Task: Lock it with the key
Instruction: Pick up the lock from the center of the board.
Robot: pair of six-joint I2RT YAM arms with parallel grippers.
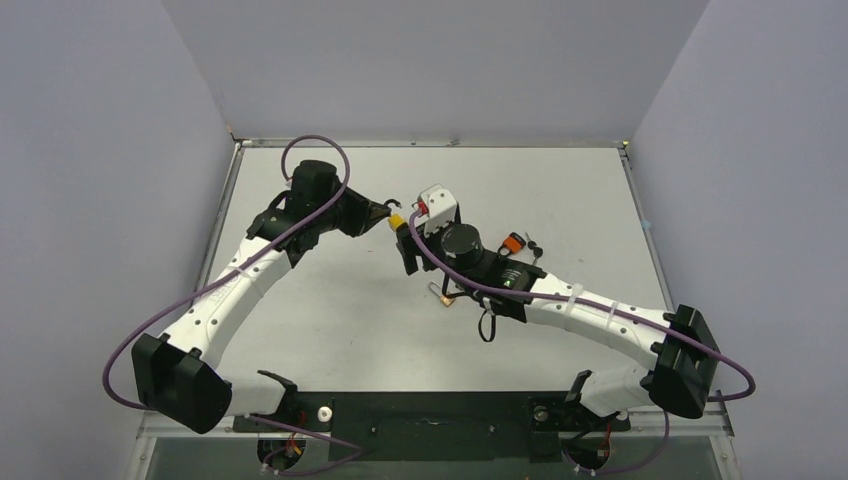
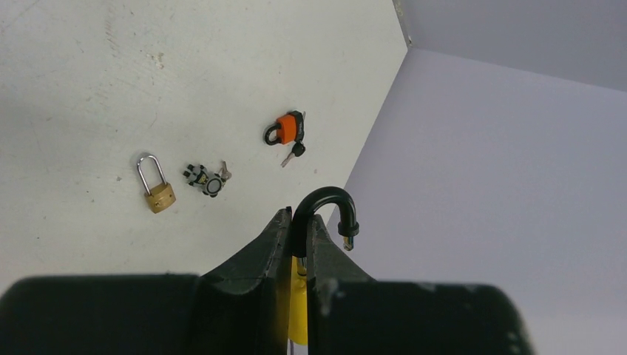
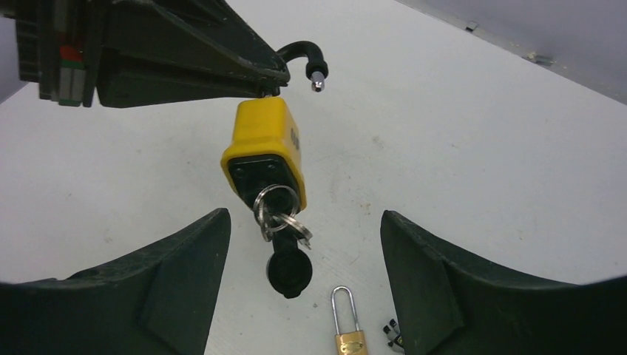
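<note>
Yellow plastic-bodied padlock (image 3: 265,140): hanging in mid-air above the pale grey table (image 1: 560,190), a little toward 11 o'clock of the table's middle in the top view, between the two arms. Dangling body-down from its black curved shackle (image 3: 303,53), with the bare free end swung out at 1 o'clock of the body, so sitting unlocked. Being held this way, most likely, to turn the keyhole face toward the other arm and to leave the body free for pushing up onto the shackle.

Left gripper (image 2: 298,229): pinching the fixed leg of the shackle, fingers closed tight on it, carrying the whole lock.

Black-headed key on a split steel ring (image 3: 287,270): seemingly seated in the lock's underside, drooping toward 6 o'clock of the body, well placed for gripping.

Right gripper (image 3: 304,222): waiting just below the lock, fingers spread wide at 9 and 3 o'clock of the key head, touching nothing and holding nothing. Probably lining up either for closing on the key or for pressing the body home.

Lying on the table, apart from all this: small brass padlock with a silver shackle (image 2: 157,188) at 5 o'clock of the right gripper in the top view, orange padlock with its own key (image 2: 285,128) at 3 o'clock, and a little silver-and-black lock with a key between them.
</note>
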